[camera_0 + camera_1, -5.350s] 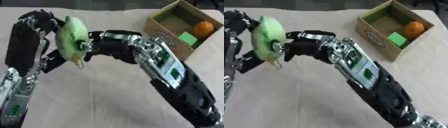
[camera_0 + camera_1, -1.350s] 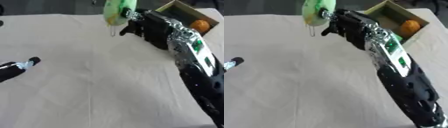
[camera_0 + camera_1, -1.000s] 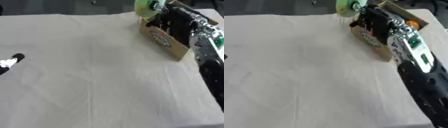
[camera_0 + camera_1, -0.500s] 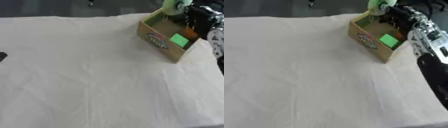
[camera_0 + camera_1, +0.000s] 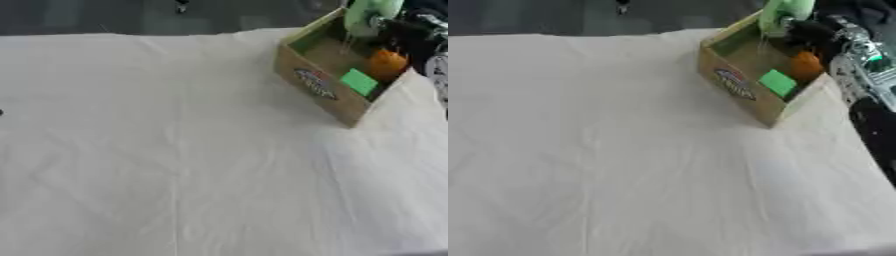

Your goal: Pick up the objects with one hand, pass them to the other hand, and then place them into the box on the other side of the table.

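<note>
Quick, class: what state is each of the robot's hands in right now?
Left hand: not in view.
Right hand: shut on the pale green object, above the box.

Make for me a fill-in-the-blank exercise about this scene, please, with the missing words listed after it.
1. The right hand holds a pale ____ object over the box.
2. The round thing inside the box is ____ in colour.
3. The box stands at the far ____ side of the table.
4. The flat block in the box is ____.

Missing words: green; orange; right; green
</note>
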`<state>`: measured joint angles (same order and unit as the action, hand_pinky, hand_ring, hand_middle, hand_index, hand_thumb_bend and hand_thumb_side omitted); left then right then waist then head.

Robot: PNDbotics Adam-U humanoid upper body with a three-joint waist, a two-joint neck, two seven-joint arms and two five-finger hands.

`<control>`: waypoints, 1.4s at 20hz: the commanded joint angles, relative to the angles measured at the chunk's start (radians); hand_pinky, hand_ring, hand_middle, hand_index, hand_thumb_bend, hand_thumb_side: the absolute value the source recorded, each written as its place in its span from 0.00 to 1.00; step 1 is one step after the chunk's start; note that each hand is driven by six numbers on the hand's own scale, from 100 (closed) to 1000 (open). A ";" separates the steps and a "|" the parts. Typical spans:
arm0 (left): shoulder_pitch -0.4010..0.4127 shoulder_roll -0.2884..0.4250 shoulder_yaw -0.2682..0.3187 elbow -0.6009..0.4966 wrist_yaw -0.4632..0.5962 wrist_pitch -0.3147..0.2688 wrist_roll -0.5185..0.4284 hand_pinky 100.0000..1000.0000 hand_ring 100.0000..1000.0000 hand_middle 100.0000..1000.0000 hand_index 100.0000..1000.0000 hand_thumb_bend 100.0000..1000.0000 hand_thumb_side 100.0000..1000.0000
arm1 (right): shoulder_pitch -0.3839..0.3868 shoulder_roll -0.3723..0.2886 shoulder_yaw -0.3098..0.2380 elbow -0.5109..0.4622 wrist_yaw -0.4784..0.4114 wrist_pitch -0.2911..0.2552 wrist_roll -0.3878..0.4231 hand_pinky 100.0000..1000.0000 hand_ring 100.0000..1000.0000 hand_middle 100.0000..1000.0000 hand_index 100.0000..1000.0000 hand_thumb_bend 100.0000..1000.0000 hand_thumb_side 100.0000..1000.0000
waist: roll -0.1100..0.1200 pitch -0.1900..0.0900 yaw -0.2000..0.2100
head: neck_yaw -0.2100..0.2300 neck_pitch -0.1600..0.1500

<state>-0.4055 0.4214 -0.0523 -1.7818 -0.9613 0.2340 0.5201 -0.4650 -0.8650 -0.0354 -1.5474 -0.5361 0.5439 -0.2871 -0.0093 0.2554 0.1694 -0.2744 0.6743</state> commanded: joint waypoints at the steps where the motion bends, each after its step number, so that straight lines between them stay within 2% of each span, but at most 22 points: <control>1: -0.016 0.024 0.011 -0.021 -0.003 0.000 0.001 0.59 0.57 0.43 0.73 1.00 0.30 | -0.022 -0.059 0.001 0.042 0.100 -0.007 0.025 1.00 0.69 0.43 0.75 0.00 0.12 | -0.001 -0.013 0.003 | -0.004 -0.012; 2: -0.016 0.024 0.011 -0.021 -0.003 0.000 0.001 0.59 0.57 0.43 0.73 1.00 0.30 | -0.025 -0.063 0.004 0.057 0.130 -0.009 0.032 1.00 0.71 0.45 0.77 0.00 0.11 | -0.001 -0.012 0.004 | -0.004 -0.012; 7: -0.019 0.023 0.011 -0.024 -0.005 0.001 0.001 0.59 0.57 0.43 0.73 1.00 0.31 | -0.036 -0.074 0.014 0.108 0.252 -0.039 0.092 1.00 0.93 0.74 0.99 0.00 0.01 | -0.002 -0.011 0.007 | -0.002 -0.013; 9: -0.019 0.022 0.010 -0.024 -0.005 0.001 0.001 0.59 0.57 0.43 0.73 1.00 0.31 | -0.037 -0.075 0.012 0.121 0.290 -0.051 0.108 1.00 1.00 0.82 1.00 0.00 0.00 | -0.003 -0.010 0.006 | -0.001 -0.012; 11: -0.018 0.023 0.010 -0.024 -0.006 0.001 0.001 0.60 0.57 0.43 0.73 1.00 0.31 | -0.038 -0.075 0.010 0.131 0.326 -0.059 0.119 1.00 1.00 0.87 1.00 0.00 0.00 | -0.003 -0.010 0.006 | -0.001 -0.011; 20: -0.018 0.022 0.009 -0.024 -0.009 0.002 0.000 0.60 0.57 0.43 0.73 1.00 0.31 | -0.045 -0.074 0.006 0.134 0.404 -0.064 0.158 1.00 1.00 0.88 1.00 0.00 0.07 | -0.002 -0.009 0.004 | -0.001 -0.008; 24: -0.017 0.023 0.009 -0.024 -0.011 0.003 0.000 0.60 0.57 0.43 0.73 1.00 0.31 | -0.043 -0.075 0.001 0.127 0.402 -0.058 0.154 1.00 1.00 0.88 1.00 0.00 0.07 | -0.004 -0.009 0.002 | 0.002 -0.007; 27: -0.018 0.023 0.009 -0.025 -0.009 0.003 0.001 0.59 0.57 0.42 0.73 1.00 0.31 | -0.043 -0.069 -0.020 0.097 0.370 -0.060 0.122 1.00 1.00 0.88 1.00 0.00 0.03 | -0.003 -0.009 -0.002 | 0.008 -0.008; 28: -0.018 0.022 0.010 -0.026 -0.006 0.004 0.002 0.59 0.57 0.42 0.73 1.00 0.32 | -0.043 -0.058 -0.038 0.056 0.346 -0.077 0.086 1.00 1.00 0.88 1.00 0.00 0.23 | -0.002 -0.008 -0.003 | 0.012 -0.010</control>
<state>-0.4089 0.4214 -0.0522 -1.7877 -0.9688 0.2369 0.5198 -0.4926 -0.8862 -0.0457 -1.4546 -0.1736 0.4720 -0.1794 -0.0120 0.2618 0.1659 -0.2660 0.6739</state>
